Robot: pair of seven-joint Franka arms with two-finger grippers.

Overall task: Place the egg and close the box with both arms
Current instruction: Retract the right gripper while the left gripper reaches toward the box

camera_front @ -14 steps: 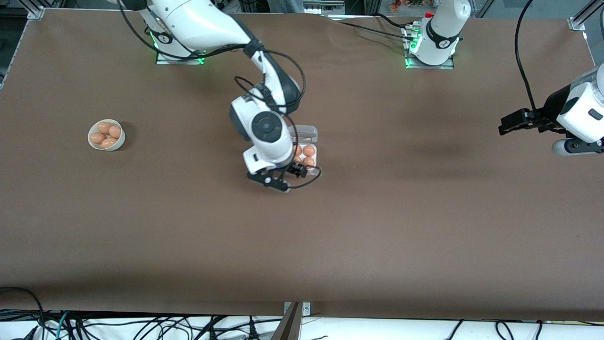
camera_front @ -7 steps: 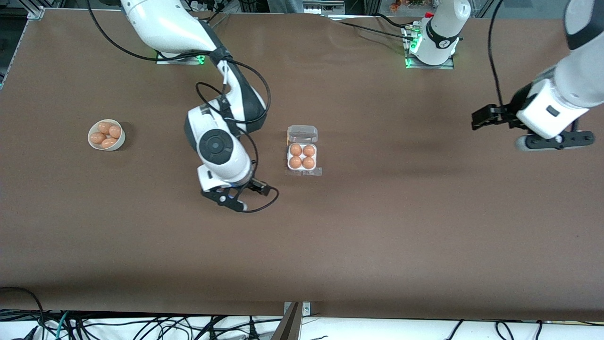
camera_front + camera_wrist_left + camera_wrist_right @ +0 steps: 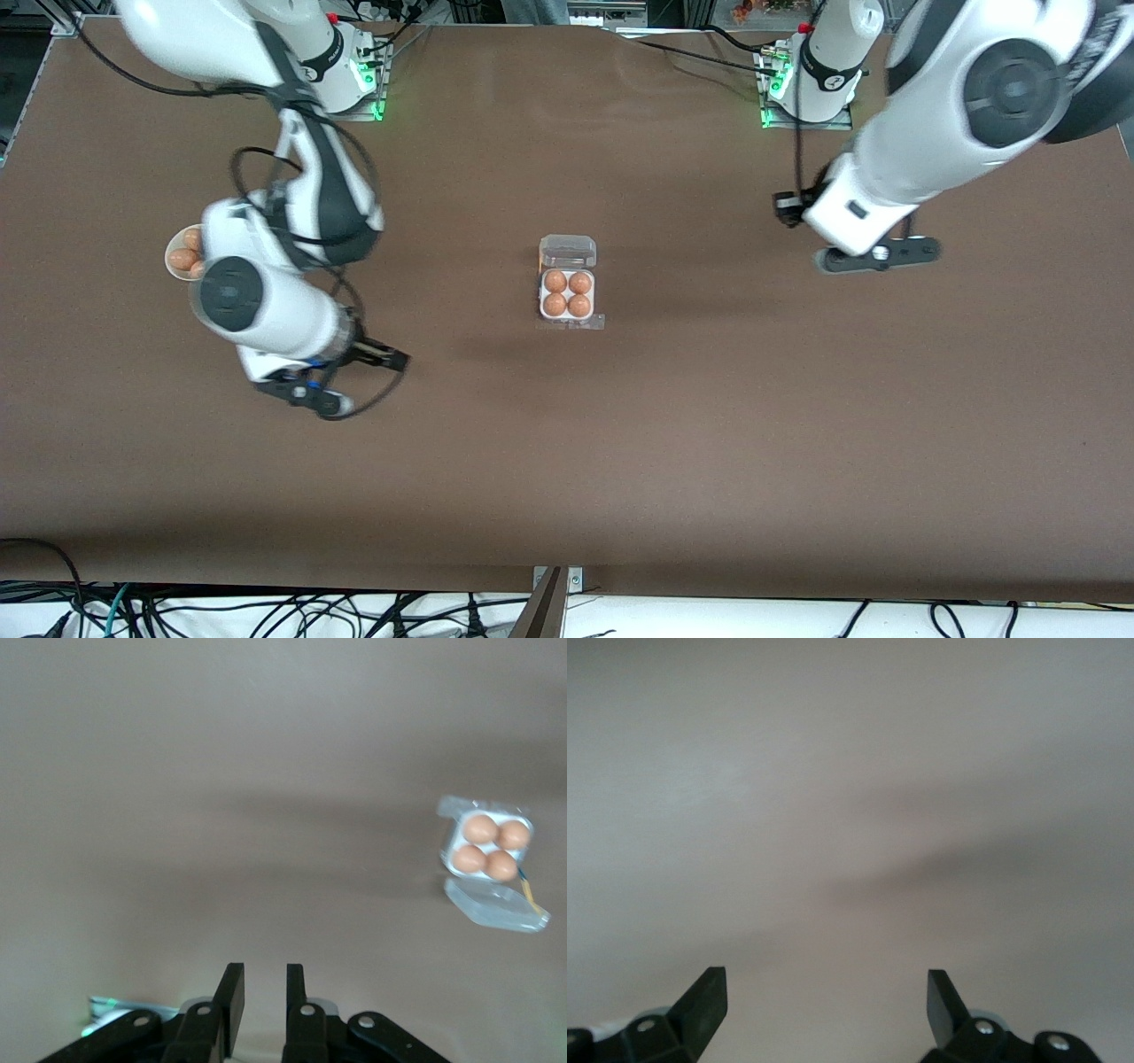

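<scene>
The box [image 3: 567, 301] sits mid-table with its clear lid [image 3: 568, 251] lying open, on the side away from the front camera. Four orange-brown eggs [image 3: 567, 293] fill its white tray; I cannot tell which one is the task's egg. The box also shows in the left wrist view [image 3: 490, 847], with the lid [image 3: 496, 906] flat beside it. My right gripper [image 3: 394, 359] is wide open and empty over bare table between the bowl and the box; in its wrist view [image 3: 826, 979] only table shows. My left gripper [image 3: 784, 206] is over the table toward the left arm's end; its fingers [image 3: 261, 970] stand narrowly apart and empty.
A round white bowl [image 3: 174, 257] with more eggs [image 3: 184, 259] sits toward the right arm's end, partly hidden by the right arm. The arm bases with green lights stand along the table's edge by the robots.
My right gripper has left the box and swung toward the bowl's end, uncovering four eggs in the tray. My left arm has swung in from its end toward the box.
</scene>
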